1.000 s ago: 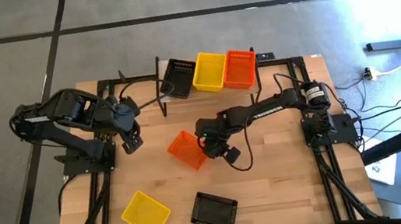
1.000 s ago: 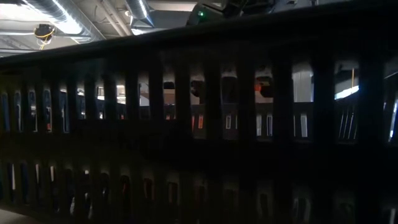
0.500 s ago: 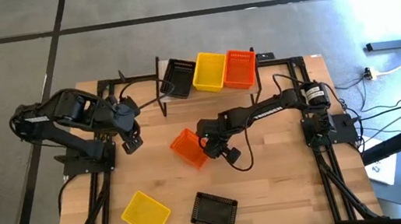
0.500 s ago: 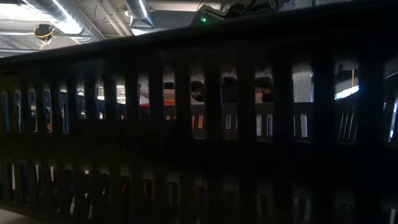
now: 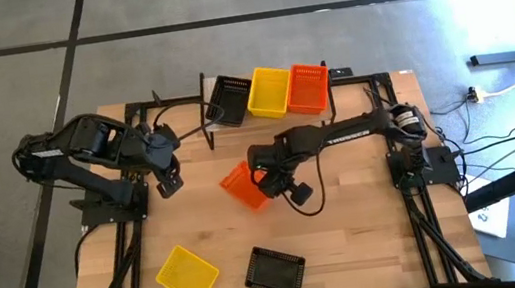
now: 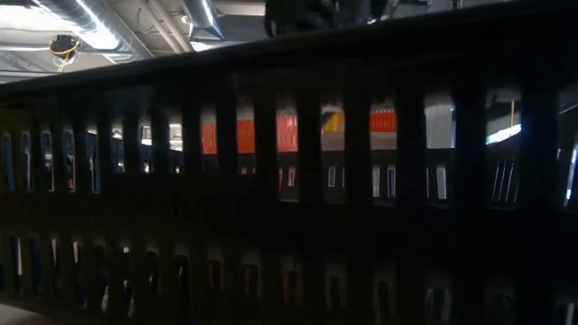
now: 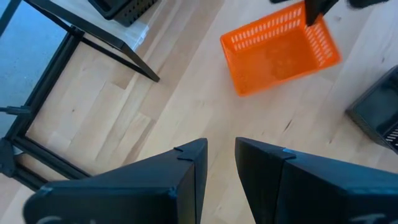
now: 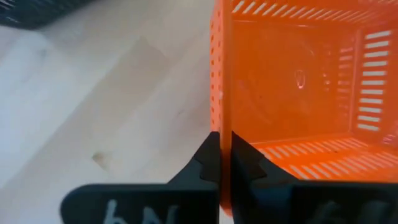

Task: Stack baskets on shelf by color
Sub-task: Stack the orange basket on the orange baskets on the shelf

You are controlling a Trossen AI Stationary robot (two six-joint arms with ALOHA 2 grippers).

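An orange basket [image 5: 241, 188] is at the table's middle, tilted; it also shows in the left wrist view [image 7: 278, 55]. My right gripper [image 5: 263, 177] is shut on it. On the shelf [image 5: 209, 120] at the far edge stand a black basket [image 5: 228, 98], a yellow basket [image 5: 268, 92] and an orange basket [image 5: 307, 87]. A yellow basket [image 5: 187, 274] and a black basket [image 5: 276, 272] rest on their bottoms near the table's front edge. My left gripper [image 5: 170, 184] is open and empty at the left, above bare wood [image 7: 221, 149]. My right gripper pinches one side wall of the orange basket at its rim [image 8: 219, 106], one finger inside the basket and one outside. The fingers come from the table's right side. The basket sits tilted with the held side up; whether its far side touches the table, I cannot tell.
The low view is blocked by the dark slotted wall of the near black basket [image 6: 271, 235]; orange shows through its slots [image 6: 287, 134]. Black frame rails [image 5: 134, 272] run along the table's left and right sides. Bare wood lies between the shelf and the near baskets.
My right gripper has gone up and a little toward the far edge with the orange basket. The basket has risen on its held side and tipped; through the slots in the low view its orange now shows higher and wider than before.
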